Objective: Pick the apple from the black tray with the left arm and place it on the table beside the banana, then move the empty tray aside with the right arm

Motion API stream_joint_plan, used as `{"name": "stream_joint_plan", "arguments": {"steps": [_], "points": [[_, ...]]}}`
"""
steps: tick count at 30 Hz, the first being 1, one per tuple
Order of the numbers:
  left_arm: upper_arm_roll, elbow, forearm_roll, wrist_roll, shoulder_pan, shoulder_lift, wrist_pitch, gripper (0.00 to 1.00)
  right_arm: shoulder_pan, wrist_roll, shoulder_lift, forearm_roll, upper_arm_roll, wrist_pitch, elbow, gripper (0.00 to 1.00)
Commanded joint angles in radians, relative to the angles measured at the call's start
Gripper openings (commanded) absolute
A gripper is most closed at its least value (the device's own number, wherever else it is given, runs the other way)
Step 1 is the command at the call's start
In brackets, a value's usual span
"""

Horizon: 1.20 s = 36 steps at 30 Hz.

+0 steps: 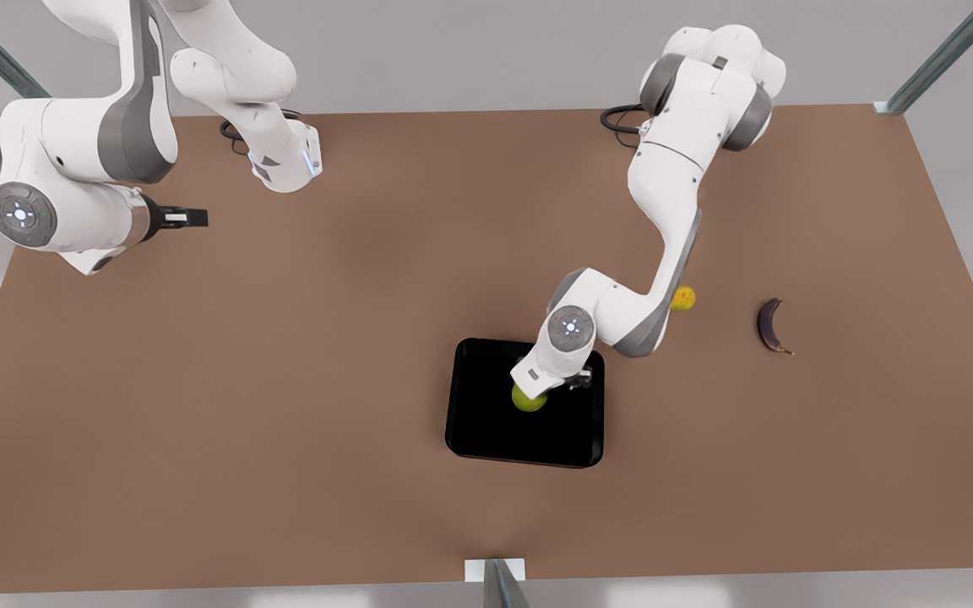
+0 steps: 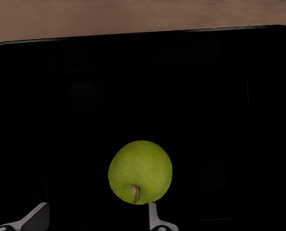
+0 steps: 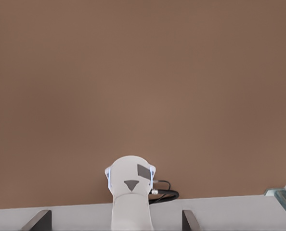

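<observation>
The yellow-green apple (image 1: 529, 399) (image 2: 140, 172) lies in the black tray (image 1: 486, 422) (image 2: 61, 120), near the middle. My left gripper (image 1: 547, 388) (image 2: 95, 220) hangs low over the tray, just above the apple and open. The fruit sits just beyond its fingertips (image 2: 155, 219), nearer one finger, and nothing is held. The dark banana (image 1: 772, 325) lies on the brown table (image 1: 284, 380) at the front view's right. My right gripper (image 1: 191, 218) (image 3: 114, 221) waits open, high at the front view's left.
A small orange-yellow fruit (image 1: 683, 298) rests between the tray and the banana, partly behind the left arm. Metal frame posts (image 1: 943, 55) stand at the table corners, and another post (image 1: 499, 583) stands at the near edge. The right arm's base (image 3: 130, 192) stands at the far edge.
</observation>
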Motion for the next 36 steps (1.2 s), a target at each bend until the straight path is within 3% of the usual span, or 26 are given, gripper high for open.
{"name": "stream_joint_plan", "arguments": {"steps": [1, 33, 35, 36], "points": [[0.0, 0.002, 0.004, -0.296, -0.007, 0.012, 0.159, 1.0, 0.009, -0.002, -0.001, 0.001, -0.002, -0.012, 0.0, 1.0], [0.008, -0.04, 0.123, -0.327, -0.043, 0.124, 0.274, 1.0, 0.009, 0.0, 0.001, -0.004, -0.002, -0.012, 0.002, 1.0], [0.009, -0.04, 0.121, -0.327, -0.041, 0.124, 0.274, 0.86, 0.009, 0.0, 0.001, -0.006, -0.002, -0.012, 0.002, 1.0], [0.009, -0.04, 0.121, -0.322, -0.038, 0.124, 0.276, 0.85, 0.009, 0.0, 0.001, -0.006, -0.002, -0.012, 0.002, 1.0]]}}
